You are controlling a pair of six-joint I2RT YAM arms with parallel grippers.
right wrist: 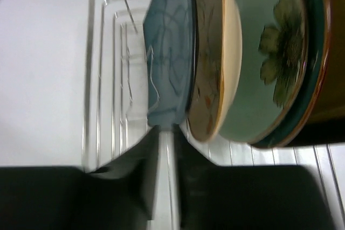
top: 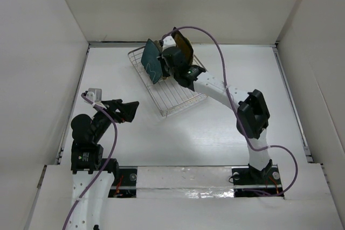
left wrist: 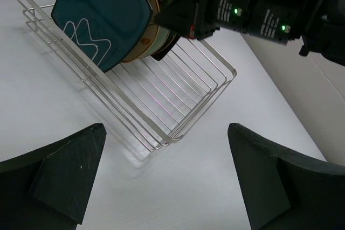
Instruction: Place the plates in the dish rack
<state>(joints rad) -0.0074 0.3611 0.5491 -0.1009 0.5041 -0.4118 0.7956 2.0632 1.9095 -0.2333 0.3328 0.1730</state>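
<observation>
Final seating step: the plates [right wrist: 248, 63] stand on edge in the rack [top: 175, 98] at twelve o'clock. The right gripper [right wrist: 166, 181], nearly closed, is at the edge of the teal plate [right wrist: 170, 52]; whether it grips the plate is unclear. Next, lift clear. The left gripper [left wrist: 167, 171] at eight o'clock gapes wide, empty.

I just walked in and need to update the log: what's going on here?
The right arm is reaching over the dish rack, its gripper at the edge of the teal square plate; whether it grips the plate is unclear. That plate stands on edge in the rack beside the cream patterned plate, the pale green plate and the amber square plate. The left gripper hangs open and empty, short of the rack.
</observation>
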